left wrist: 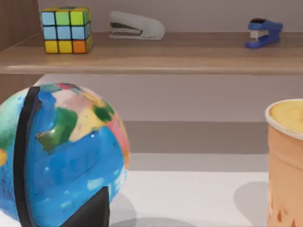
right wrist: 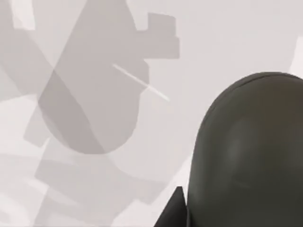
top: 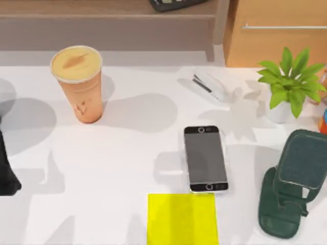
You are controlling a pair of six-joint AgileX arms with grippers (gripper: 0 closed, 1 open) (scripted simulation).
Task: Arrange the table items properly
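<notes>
A dark green phone stand sits on the table (top: pixel 117 168) at about four o'clock in the top view. In the right wrist view the grey mouse (right wrist: pixel 248 151) sits very close beneath the right claw; whether that claw is apart or clamped on it, I cannot tell. The left arm rests at the nine o'clock edge, and its claw's state is likewise hidden; its wrist view looks past a globe (left wrist: pixel 61 156) toward a shelf (left wrist: pixel 156 59) with a puzzle cube (left wrist: pixel 66 29), a white stapler (left wrist: pixel 136 26) and a blue stapler (left wrist: pixel 263 32).

The phone (top: pixel 205 158) lies flat, screen up, just right of centre, its long axis running twelve to six. A yellow pad (top: pixel 182 219) sits just below it at six o'clock, nearly touching its lower edge. The cup (top: pixel 79 84) stands upright at ten o'clock, well apart from the phone. A plant (top: pixel 290 81) stands at two o'clock.

Risks, as I judge them: the mouse's rounded back could slip from a shallow grip, and a sweep from the right arm toward the pad might nudge the phone askew. The tall cup would tip easily if the left arm swings in low.
</notes>
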